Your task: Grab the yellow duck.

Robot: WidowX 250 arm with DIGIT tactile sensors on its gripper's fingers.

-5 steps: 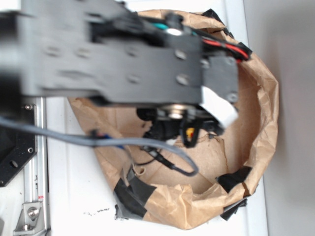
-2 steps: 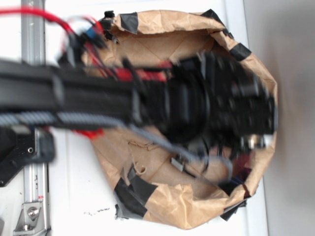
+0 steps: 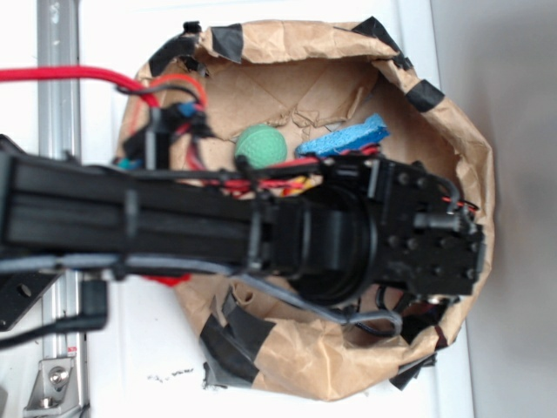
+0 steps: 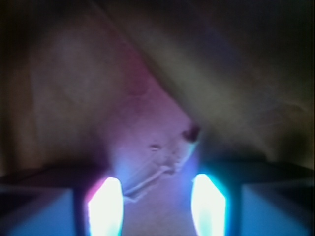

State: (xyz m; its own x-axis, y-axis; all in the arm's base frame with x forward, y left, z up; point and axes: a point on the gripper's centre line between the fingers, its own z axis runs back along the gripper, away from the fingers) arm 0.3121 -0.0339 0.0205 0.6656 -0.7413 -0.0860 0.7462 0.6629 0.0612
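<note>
Yellow duck: a bit of yellow shows at the arm's upper edge in the exterior view; the rest judged hidden beneath the arm.

Robot arm (image 3: 174, 222) spans the exterior frame from left edge to right of centre, covering most of the floor of the brown paper bag (image 3: 461, 148). Bag walls are rolled down, patched with black tape (image 3: 228, 39) along the rim.

Gripper (image 4: 157, 206) sits low inside the bag at centre right of the exterior frame. In the wrist view two glowing fingertips (image 4: 105, 206) stand apart at the lower edge, bare crumpled paper between them. Jaws spread, holding nothing.

Blue sponge (image 3: 352, 138) lies at upper centre, near the green ball (image 3: 261, 145) to its left.

Risks, as judgement:
- Closing here grips only paper, since no duck lies between the fingertips.
- Wrist view is dim and blurred; a small glossy target may be missed or nudged aside.
- Pressing down could snag the bag and drag it.
</note>
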